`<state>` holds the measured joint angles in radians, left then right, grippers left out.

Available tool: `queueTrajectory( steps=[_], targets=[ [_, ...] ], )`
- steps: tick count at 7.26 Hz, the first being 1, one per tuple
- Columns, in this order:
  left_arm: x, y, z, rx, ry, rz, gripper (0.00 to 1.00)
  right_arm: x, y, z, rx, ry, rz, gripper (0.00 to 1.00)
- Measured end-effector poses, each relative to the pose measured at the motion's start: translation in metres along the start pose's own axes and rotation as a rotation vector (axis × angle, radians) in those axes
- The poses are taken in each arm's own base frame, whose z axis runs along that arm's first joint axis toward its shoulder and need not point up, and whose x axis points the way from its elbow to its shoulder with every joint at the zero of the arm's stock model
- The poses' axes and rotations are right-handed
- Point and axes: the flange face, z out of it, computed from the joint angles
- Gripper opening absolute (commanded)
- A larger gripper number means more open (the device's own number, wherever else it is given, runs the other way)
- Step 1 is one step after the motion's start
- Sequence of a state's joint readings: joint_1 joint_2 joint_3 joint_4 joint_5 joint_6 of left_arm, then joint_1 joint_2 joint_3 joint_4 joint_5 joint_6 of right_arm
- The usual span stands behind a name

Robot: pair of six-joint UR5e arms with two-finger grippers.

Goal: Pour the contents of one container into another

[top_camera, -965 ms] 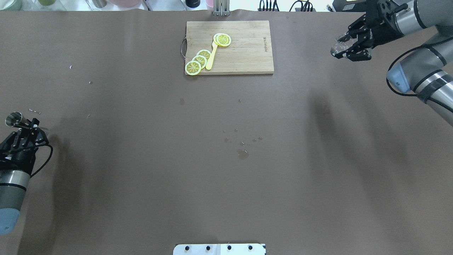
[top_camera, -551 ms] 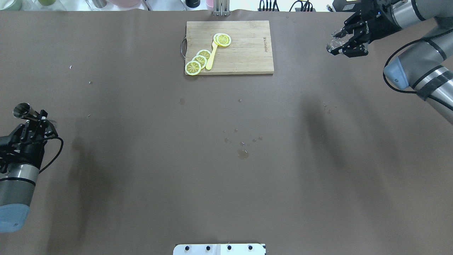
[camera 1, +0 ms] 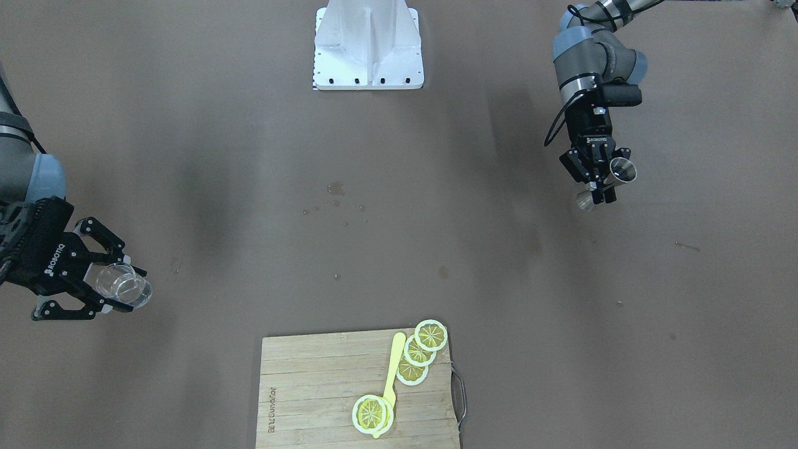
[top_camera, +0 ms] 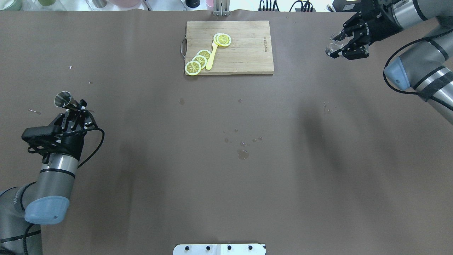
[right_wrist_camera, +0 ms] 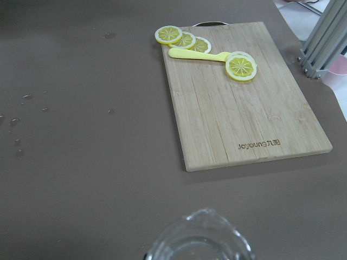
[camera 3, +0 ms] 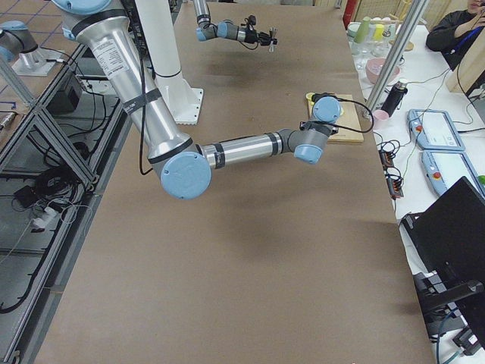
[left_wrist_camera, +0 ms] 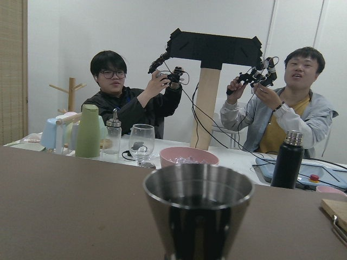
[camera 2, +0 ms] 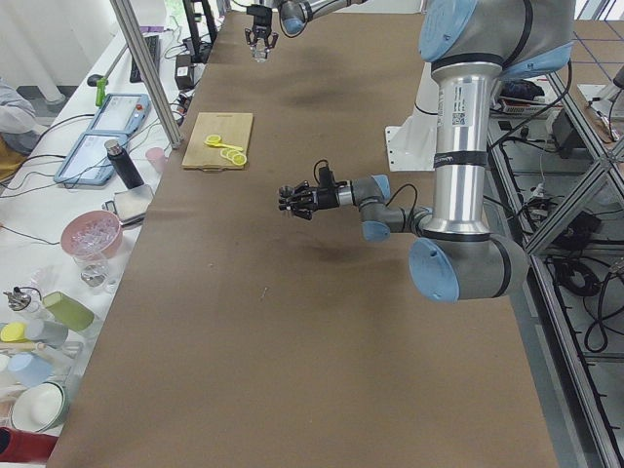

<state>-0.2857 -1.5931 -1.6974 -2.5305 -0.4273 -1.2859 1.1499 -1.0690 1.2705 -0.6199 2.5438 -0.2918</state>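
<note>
The steel hourglass jigger [top_camera: 63,99] is held off the table at the left, tilted, its open cup seen from above. My left gripper [top_camera: 78,107] is shut on its waist. In the left wrist view the jigger [left_wrist_camera: 198,208] fills the lower centre, with its rim level. The small clear glass [top_camera: 331,49] hangs above the far right of the table, and my right gripper [top_camera: 340,45] is shut on it. From the front the glass [camera 1: 124,285] lies tilted between the black fingers. Its rim [right_wrist_camera: 200,244] shows at the bottom of the right wrist view.
A wooden cutting board [top_camera: 247,53] with lemon slices [top_camera: 200,60] and a yellow utensil lies at the far centre. Water drops [top_camera: 242,153] spot the brown mat mid-table. The white base plate [top_camera: 219,249] sits at the near edge. Operators and bottles [left_wrist_camera: 287,160] stand beyond the far edge.
My left arm has swung rightward and farther over the table, carrying the jigger. The right gripper has shifted slightly up and left with the glass.
</note>
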Motion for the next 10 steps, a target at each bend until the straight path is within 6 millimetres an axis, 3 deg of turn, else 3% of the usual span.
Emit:
queueTrajectory(
  steps=[2,4,8,10],
  targets=[
    [0.055,-0.001,0.006,-0.044,0.055,0.083,0.0,0.0,-0.012,-0.001,-0.003,0.004,0.001,0.0],
    [0.129,0.005,0.022,-0.049,0.097,0.126,0.0,-0.01,-0.036,-0.006,-0.014,0.001,0.011,0.0],
    [0.223,-0.036,0.095,-0.023,0.108,0.138,0.0,-0.053,-0.108,-0.009,-0.101,0.008,0.037,0.0],
    [0.251,-0.047,0.104,-0.01,0.118,0.191,0.0,-0.071,-0.126,-0.011,-0.171,0.007,-0.004,0.0]
  ],
)
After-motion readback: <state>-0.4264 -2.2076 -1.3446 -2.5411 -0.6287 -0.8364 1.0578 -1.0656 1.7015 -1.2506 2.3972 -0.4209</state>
